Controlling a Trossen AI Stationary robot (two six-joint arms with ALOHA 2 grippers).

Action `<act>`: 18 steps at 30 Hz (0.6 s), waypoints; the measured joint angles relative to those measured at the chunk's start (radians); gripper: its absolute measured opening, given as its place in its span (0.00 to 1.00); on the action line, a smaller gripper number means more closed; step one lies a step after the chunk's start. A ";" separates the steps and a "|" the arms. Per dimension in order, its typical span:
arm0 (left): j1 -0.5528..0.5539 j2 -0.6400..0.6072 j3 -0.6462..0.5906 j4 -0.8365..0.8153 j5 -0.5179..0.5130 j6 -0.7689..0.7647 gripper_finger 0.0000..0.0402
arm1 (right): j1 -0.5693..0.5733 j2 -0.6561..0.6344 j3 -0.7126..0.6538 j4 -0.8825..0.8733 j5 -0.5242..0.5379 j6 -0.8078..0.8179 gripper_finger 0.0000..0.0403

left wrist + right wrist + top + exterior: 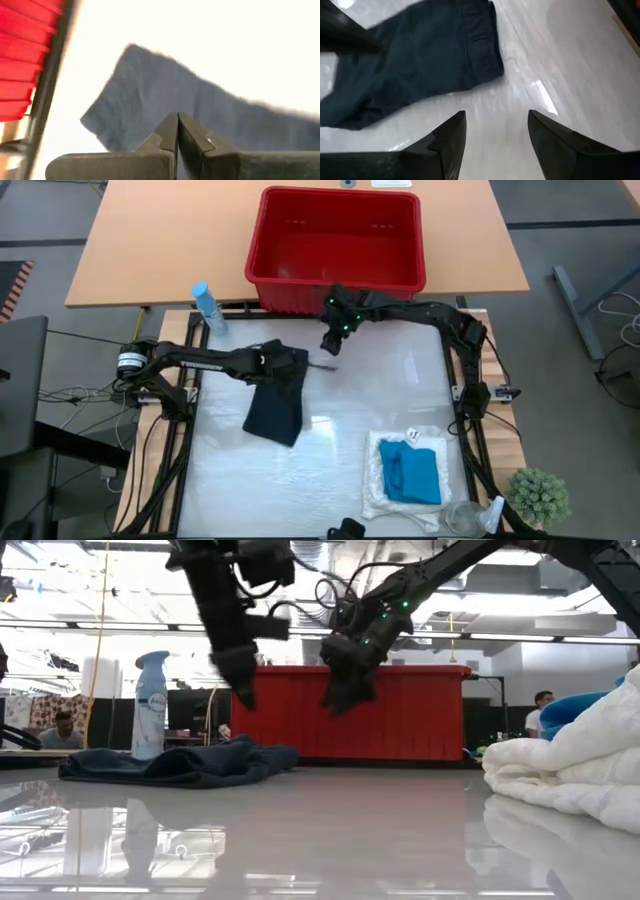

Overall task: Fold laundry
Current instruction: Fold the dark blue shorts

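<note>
We found the dark garment (275, 405) lying limp and rumpled on the glossy white table (330, 470), directly beneath the left gripper (298, 361), whose fingers were pressed together on nothing. The right gripper (330, 343) hung just beside it, toward the red basket (336, 240), its fingers spread and empty. We judged the cloth light, soft and likely to slide on the slick top, so a corner or the hemmed edge nearest the right gripper looked the best place to pinch. It looked navy-black, roughly rectangular, one end bunched. Well away from both grippers, at the table's near corner, a blue garment (414, 473) sat folded on a cream-white cloth (375, 480).
</note>
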State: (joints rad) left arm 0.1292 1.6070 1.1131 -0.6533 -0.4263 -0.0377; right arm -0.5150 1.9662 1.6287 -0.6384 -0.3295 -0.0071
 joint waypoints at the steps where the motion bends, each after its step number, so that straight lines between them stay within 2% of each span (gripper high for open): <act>1: 0.007 -0.001 -0.012 0.070 -0.008 -0.047 0.00 | -0.009 -0.013 0.000 -0.008 -0.010 -0.001 0.58; 6: 0.052 0.013 -0.081 0.315 -0.024 -0.194 0.00 | -0.061 -0.099 0.001 -0.073 -0.016 -0.041 0.58; 12: 0.098 0.035 -0.123 0.322 -0.155 -0.289 0.00 | -0.119 -0.190 0.001 -0.121 -0.013 -0.047 0.58; 14: 0.111 0.056 -0.137 0.343 -0.155 -0.290 0.00 | -0.130 -0.222 0.001 -0.130 -0.012 -0.047 0.58; 18: 0.122 0.103 -0.141 0.409 -0.091 -0.274 0.00 | -0.145 -0.273 0.001 -0.137 -0.012 -0.046 0.58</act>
State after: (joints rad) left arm 0.2517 1.7098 0.9717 -0.2443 -0.5174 -0.3114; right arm -0.6595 1.6932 1.6295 -0.7755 -0.3414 -0.0532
